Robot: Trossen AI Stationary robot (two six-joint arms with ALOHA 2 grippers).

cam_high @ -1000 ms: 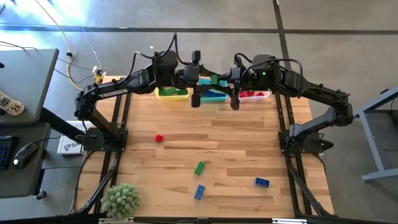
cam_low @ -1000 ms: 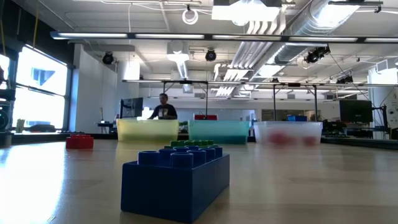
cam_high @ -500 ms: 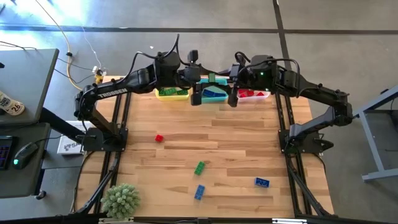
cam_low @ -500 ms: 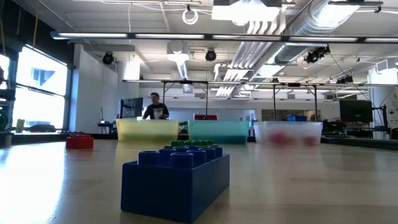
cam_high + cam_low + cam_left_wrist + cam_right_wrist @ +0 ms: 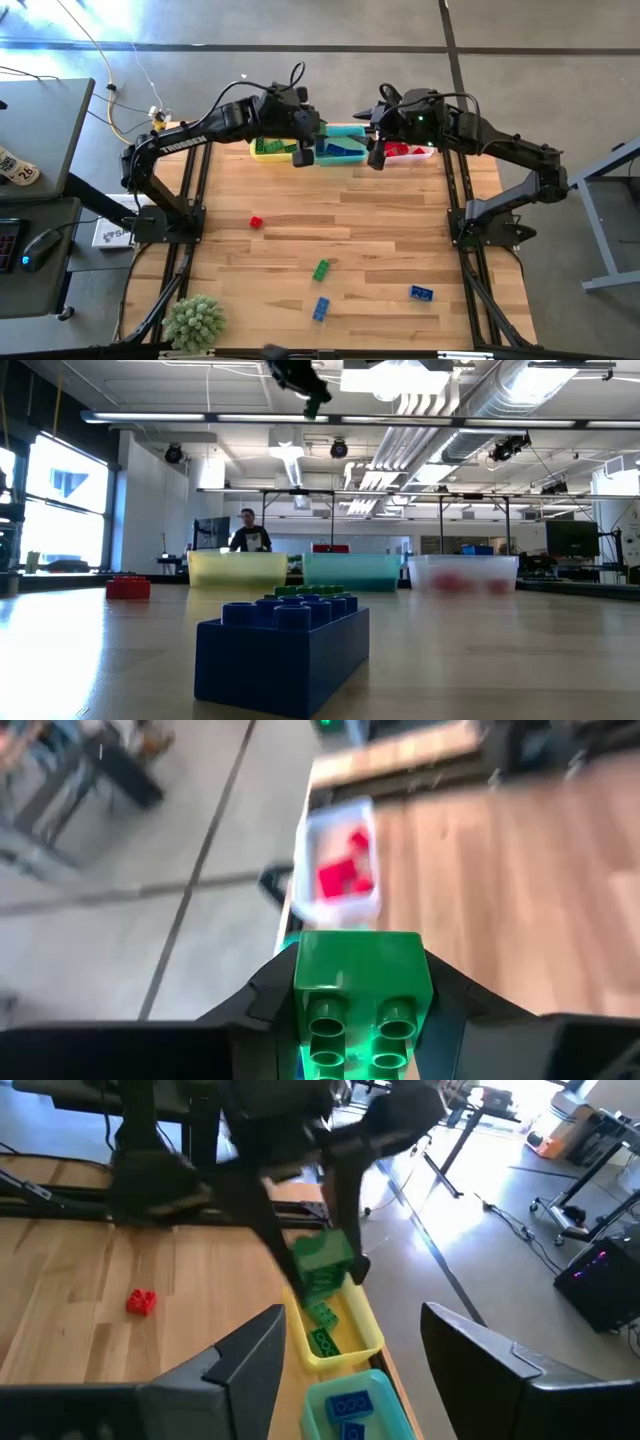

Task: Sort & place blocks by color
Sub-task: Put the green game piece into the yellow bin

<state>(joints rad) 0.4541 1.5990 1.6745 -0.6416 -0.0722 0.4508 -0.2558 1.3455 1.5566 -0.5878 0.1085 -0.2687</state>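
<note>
The green block [image 5: 362, 982] is gripped in the closed jaws of the left gripper [image 5: 301, 152], above the teal bin, beside the yellow bin [image 5: 270, 150] where other green blocks lie. It should be centred over the yellow bin and lowered before release. The right gripper [image 5: 375, 156], jaws open and empty, is held over the teal bin.

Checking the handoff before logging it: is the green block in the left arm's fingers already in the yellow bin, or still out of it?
Still out. The left gripper holds the green block above the teal bin.
</note>
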